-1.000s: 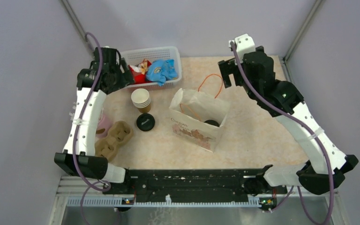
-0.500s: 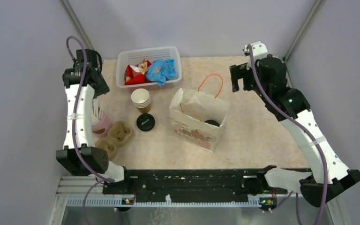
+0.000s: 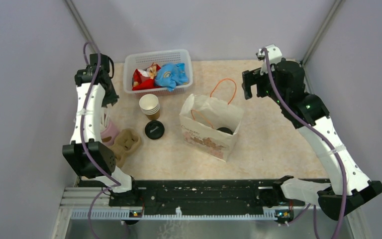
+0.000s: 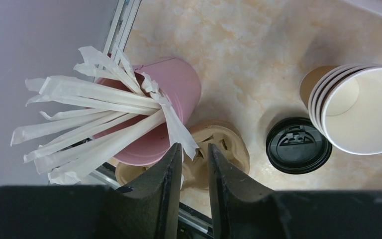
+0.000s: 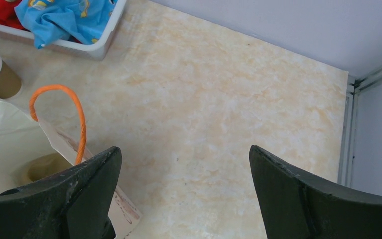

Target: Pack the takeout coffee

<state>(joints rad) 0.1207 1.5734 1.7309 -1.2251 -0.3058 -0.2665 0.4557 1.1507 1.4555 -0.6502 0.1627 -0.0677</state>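
Overhead, we see the takeout coffee [image 3: 224, 130] inside the paper bag [image 3: 210, 128], its black lid showing. The left wrist view shows our left gripper [image 4: 194, 164] nearly closed on nothing above a pink cup [image 4: 154, 114] of wrapped straws [image 4: 89, 124]; the right wrist view shows our right gripper [image 5: 184, 184] wide open. The bag's print is unreadable.

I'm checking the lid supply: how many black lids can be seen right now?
2. A loose black lid lies on the table beside the stack of paper cups; another lid shows inside the paper bag. More may be hidden in the bag.
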